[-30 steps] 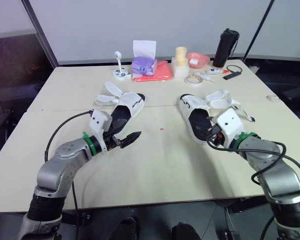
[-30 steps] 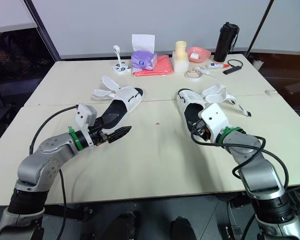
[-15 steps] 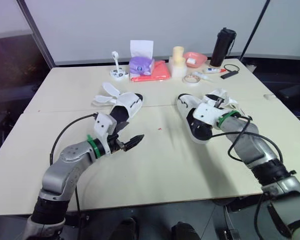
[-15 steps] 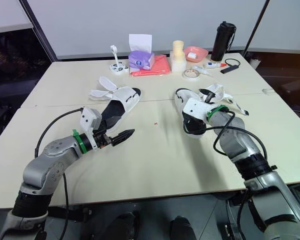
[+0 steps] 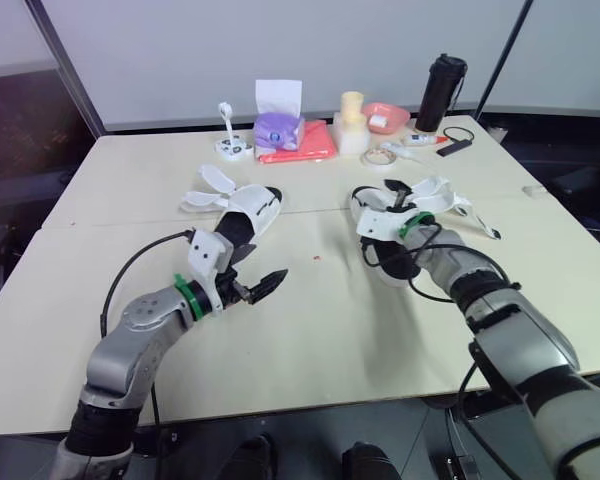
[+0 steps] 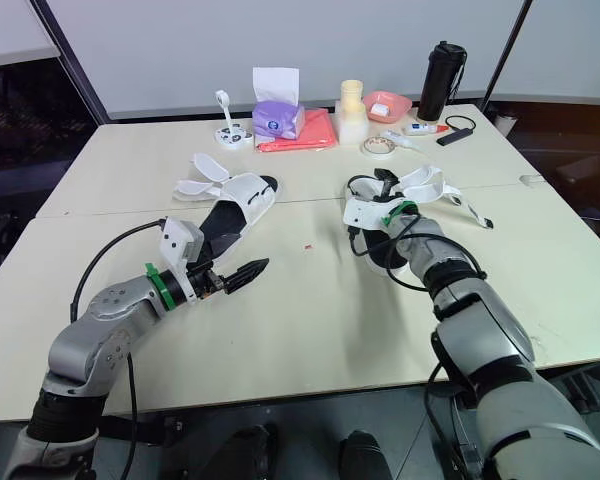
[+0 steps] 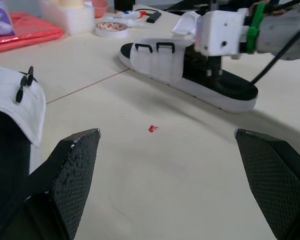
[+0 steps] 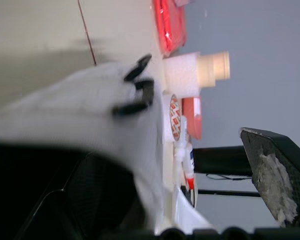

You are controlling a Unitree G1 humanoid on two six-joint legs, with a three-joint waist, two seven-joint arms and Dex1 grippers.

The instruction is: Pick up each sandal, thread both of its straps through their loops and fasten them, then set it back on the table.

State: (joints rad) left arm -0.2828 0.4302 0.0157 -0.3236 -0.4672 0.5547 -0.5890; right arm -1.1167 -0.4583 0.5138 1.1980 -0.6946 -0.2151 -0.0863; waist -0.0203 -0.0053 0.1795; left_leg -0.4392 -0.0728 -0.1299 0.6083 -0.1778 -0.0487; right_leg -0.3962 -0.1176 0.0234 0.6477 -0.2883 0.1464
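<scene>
Two sandals, both on the table (image 5: pixel 310 340), straps unfastened.

Item one: right sandal (image 7: pixel 162 62), directly under the right gripper (image 5: pixel 395 190). The fingers are spread wide, straddling the white upper beside its black loops (image 8: pixel 135 92), and clamp nothing.

Item two: left sandal (image 5: pixel 245 212), just beside the left gripper (image 5: pixel 265 283) on its outer side. That gripper is wide apart and empty, hovering low over bare table, well apart from the right sandal.

Hazards, as judged:
- Closing on the soft upper alone could crush or cover the loops, leaving no way through for the straps (image 5: pixel 445 195).
- A grip so far forward may let the heel sag and swing on lifting.
- Loose straps trailing past the fingertips could snag.
</scene>
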